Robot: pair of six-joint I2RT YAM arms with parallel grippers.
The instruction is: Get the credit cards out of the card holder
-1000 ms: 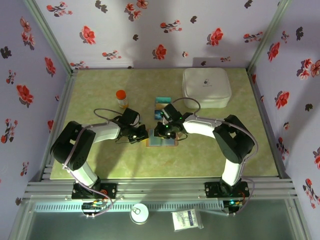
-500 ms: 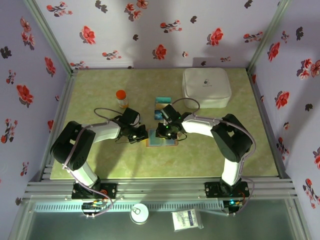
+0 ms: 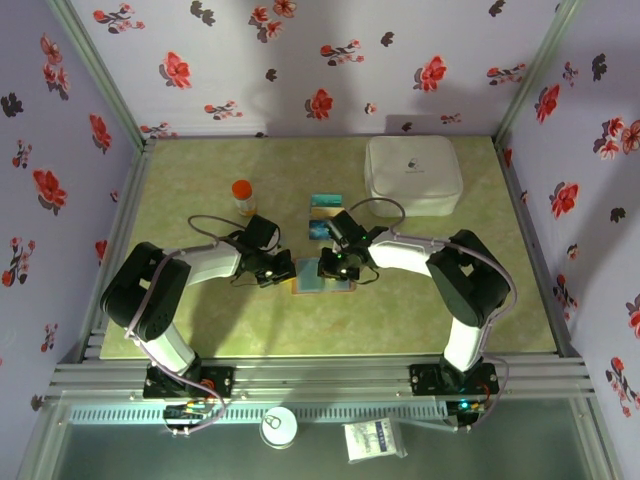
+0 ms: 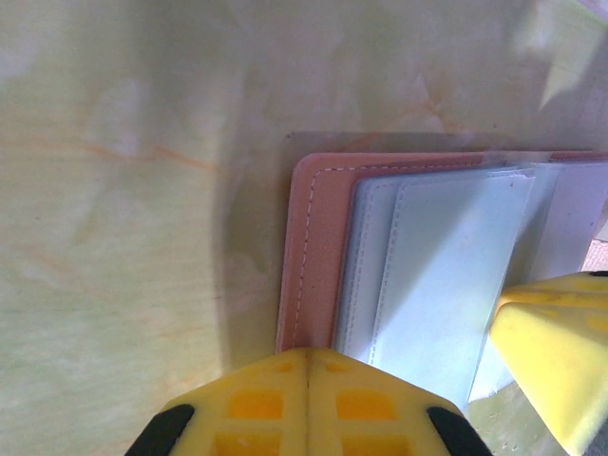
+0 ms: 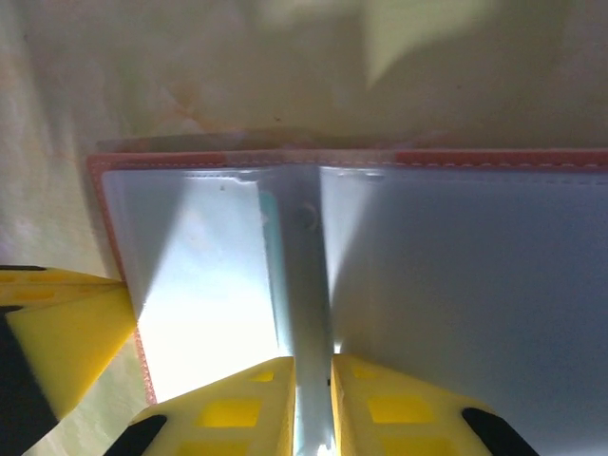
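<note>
Two grey-blue panels framed by a tan rim (image 4: pixel 309 256) are laid open: the card holder (image 3: pixel 323 283) lies flat on the table (image 3: pixel 200 320), near its middle, between the two grippers. From above it is largely covered by them. In the left wrist view its rounded corner and stitched border are seen plainly, and in the right wrist view its middle fold, with a thin teal edge (image 5: pixel 269 247) tucked in the pocket just left of that fold. Beyond the holder, apart from it, two credit cards are seen from above lying on the table: the nearer card (image 3: pixel 319 230) and the farther card (image 3: pixel 325 201), which bears a yellow-orange band. The left gripper (image 4: pixel 309 380) is set at the holder's left edge, its fingers pressed tight together with nothing between them. The right gripper (image 5: pixel 313 399) is set at the fold, its fingers drawn nearly together with a narrow slit left, in which the pale strip of the fold is seen; whether that strip is pinched cannot be told. A finger (image 4: pixel 556 351) of the right gripper is caught in the left wrist view. Farther out, from above, an orange-capped bottle (image 3: pixel 243 196) stands to the left and a white box (image 3: pixel 413 173) lies at the far right.
</note>
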